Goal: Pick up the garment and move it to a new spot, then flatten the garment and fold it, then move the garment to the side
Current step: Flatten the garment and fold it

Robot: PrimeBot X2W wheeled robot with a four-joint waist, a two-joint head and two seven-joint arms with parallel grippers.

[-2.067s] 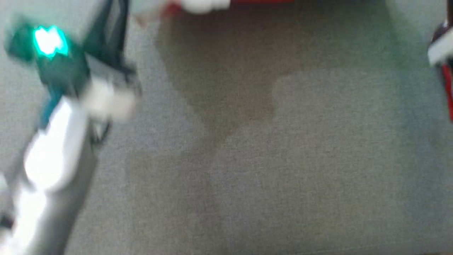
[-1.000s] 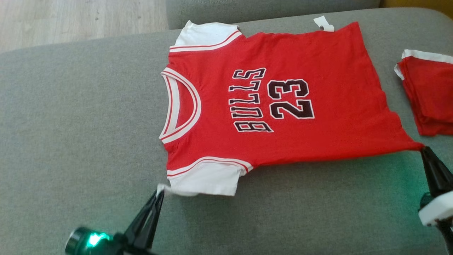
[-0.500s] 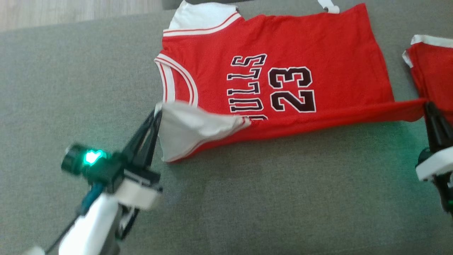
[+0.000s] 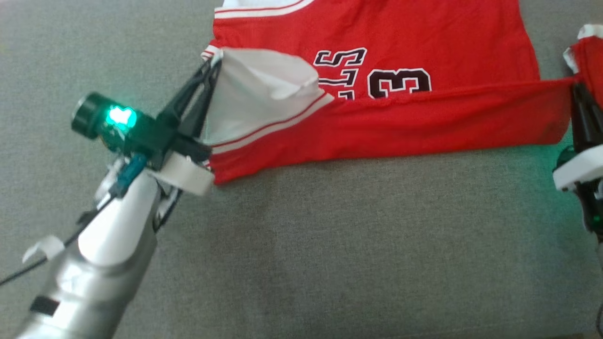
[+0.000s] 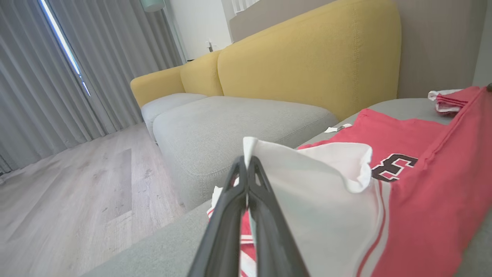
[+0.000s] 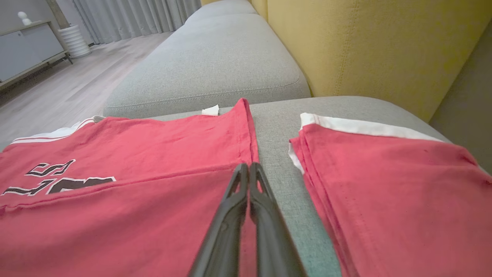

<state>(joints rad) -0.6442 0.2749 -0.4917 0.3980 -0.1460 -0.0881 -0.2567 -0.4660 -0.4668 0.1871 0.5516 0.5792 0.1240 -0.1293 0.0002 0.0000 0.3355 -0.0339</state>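
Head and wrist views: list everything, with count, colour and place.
near cushion: one, grey, under both garments
far cushions: two, grey, beyond it
backrests: at least two, yellow, behind the cushions
jersey: one, red, white sleeves, black lettering, on the near cushion, near edge lifted over
tag: one, white, at the jersey's far hem corner
folded garment: one, red with white trim, right of the jersey, apart from it
curtains: one run, grey, across the room
floor: one, pale wood, beside the sofa
left gripper: one, dark, shut on the jersey's white sleeve
right gripper: one, dark, shut on the jersey's hem corner
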